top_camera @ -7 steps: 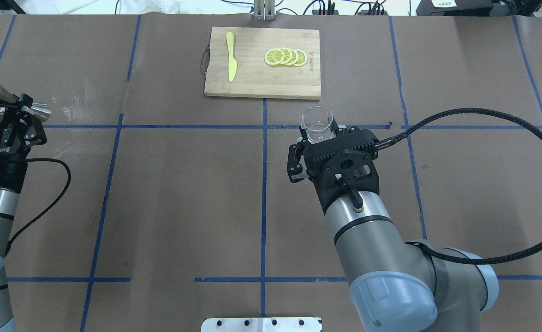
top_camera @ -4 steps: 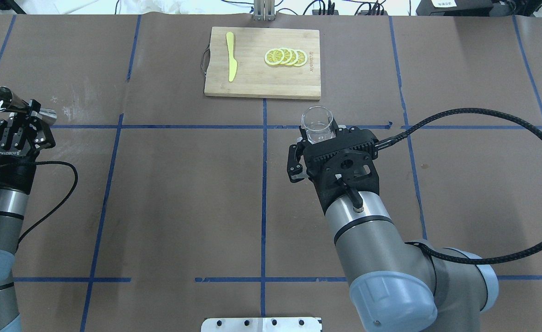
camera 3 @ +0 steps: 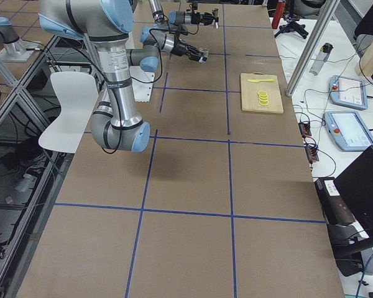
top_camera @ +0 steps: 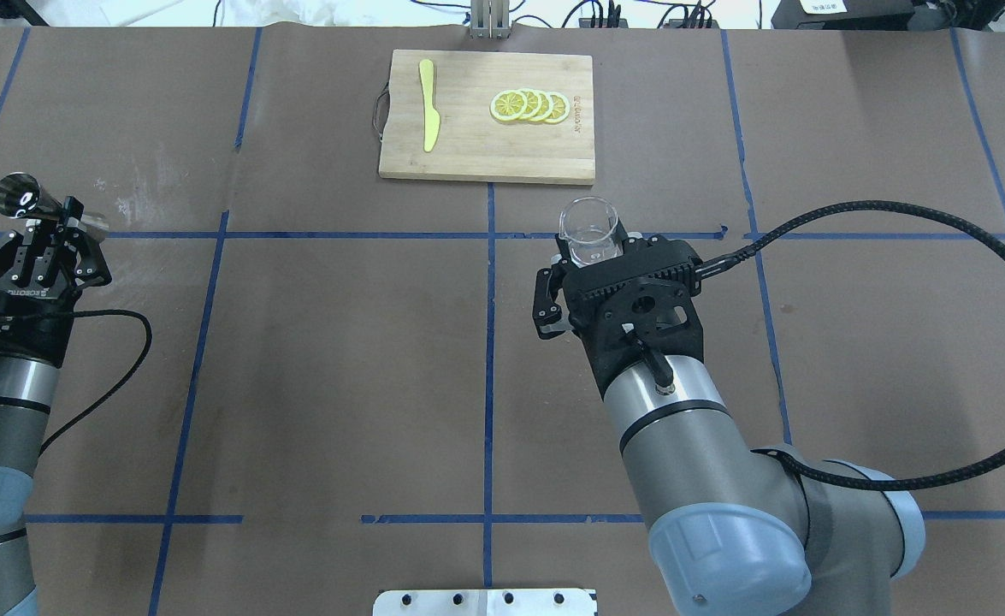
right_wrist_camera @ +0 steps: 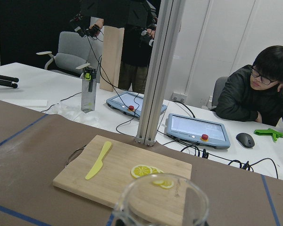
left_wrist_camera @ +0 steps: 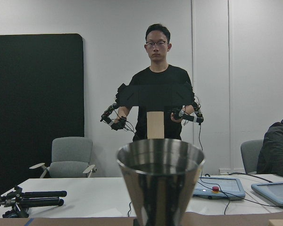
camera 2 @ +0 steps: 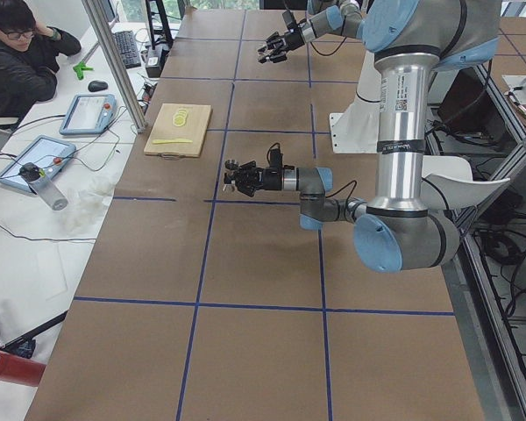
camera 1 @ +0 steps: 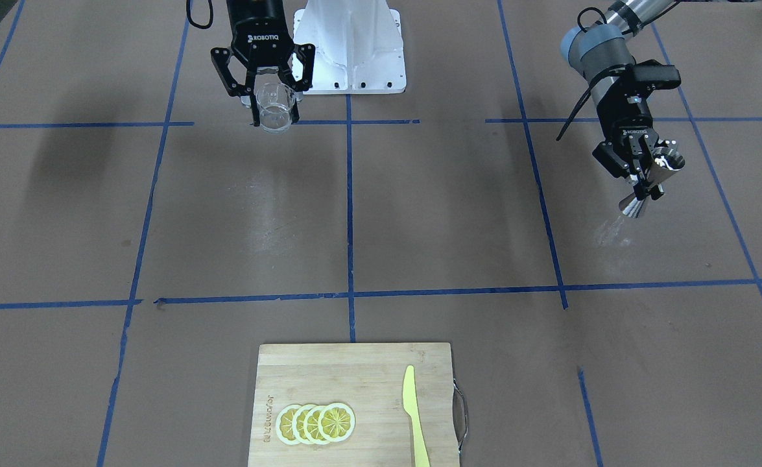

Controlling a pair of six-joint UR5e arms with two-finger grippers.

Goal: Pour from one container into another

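Steel first: from the front-facing camera, my left gripper [camera 1: 646,181] is closed on the narrow waist of a double-ended steel cup [camera 1: 633,205], which is tilted and held above the surface [camera 1: 419,227]. My right gripper [camera 1: 275,120] clasps a clear glass cup [camera 1: 274,104] by its wall, upright. The two cups are well apart. A wooden board [camera 1: 355,363] with lemon slices [camera 1: 316,423] lies across the surface from me.

From overhead, the steel cup slants with one mouth pointing out to my left. The glass stands just ahead of my right wrist, its rim open.

The side cameras show both cups clear of the surface, as far as I can judge.

My left wrist camera looks along one steel cone; I cannot tell whether it holds anything. My right wrist camera sees the glass rim with the board beyond.

I judge the steel light, stiff and slick, so the waist is the right hold, because the flares stop it from sliding. The glass is smooth and breakable, so it wants a firm but gentle squeeze at mid-wall, with the rim left free for pouring.
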